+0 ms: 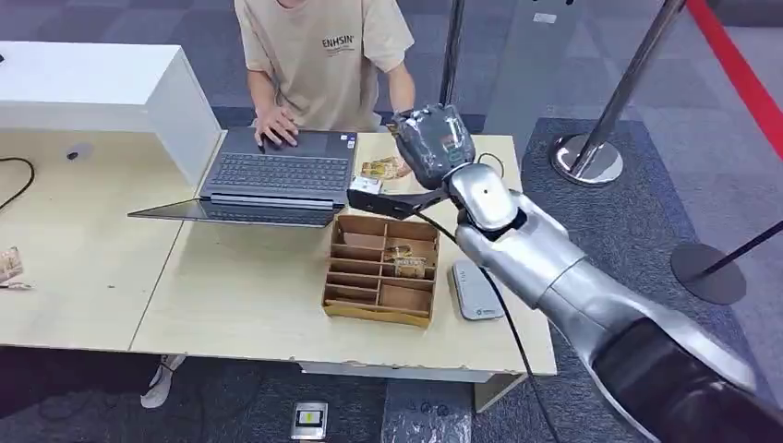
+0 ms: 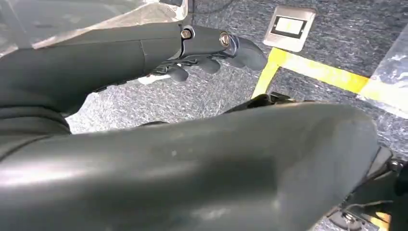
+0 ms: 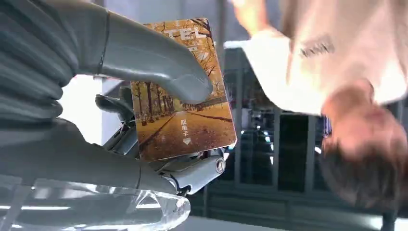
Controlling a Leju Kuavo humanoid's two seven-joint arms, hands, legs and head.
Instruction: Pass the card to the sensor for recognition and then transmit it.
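Our left hand hangs over the floor, fingers open and holding nothing. On the surface we see a laptop, a divided box and a grey sensor. Our right hand is raised toward a person, thumb pressing the card against its fingers.

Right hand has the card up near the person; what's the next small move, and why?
Probably ease the right hand a little further toward the person and hold. The card is pinned under the thumb, raised past the organizer box and the grey reader, while the person's hand is at the laptop.
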